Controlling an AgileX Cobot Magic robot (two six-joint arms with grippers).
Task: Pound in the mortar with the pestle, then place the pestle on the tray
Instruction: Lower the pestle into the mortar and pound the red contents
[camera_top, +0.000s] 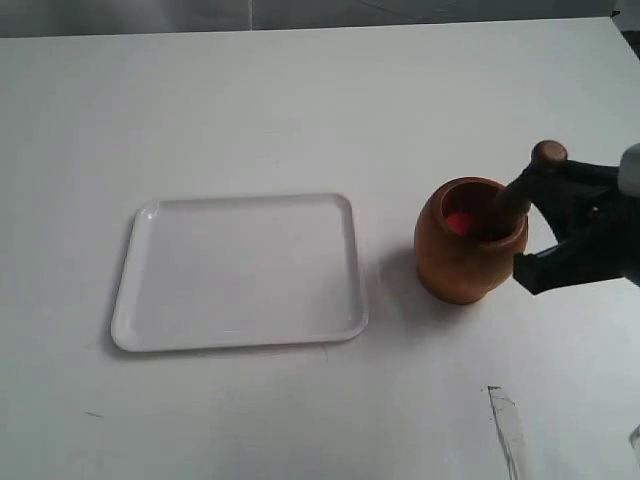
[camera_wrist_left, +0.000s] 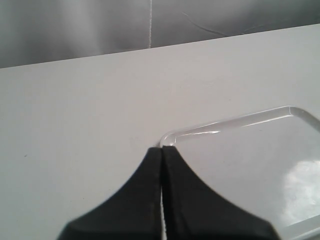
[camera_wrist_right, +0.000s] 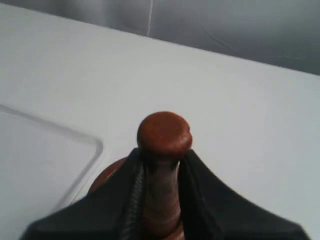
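Note:
The brown wooden mortar stands upright on the table, right of the white tray. Something red lies inside its mouth. The pestle leans in the mortar, thick end down, its knob sticking up past the rim. My right gripper is shut on the pestle's handle just under the knob, one finger on each side. In the right wrist view the gripper hides most of the mortar. My left gripper is shut and holds nothing, hovering by a corner of the tray; it is outside the exterior view.
A strip of clear tape or a scuff marks the table near the front right. The table's far edge meets a grey backdrop. The tray lies bare beside the mortar.

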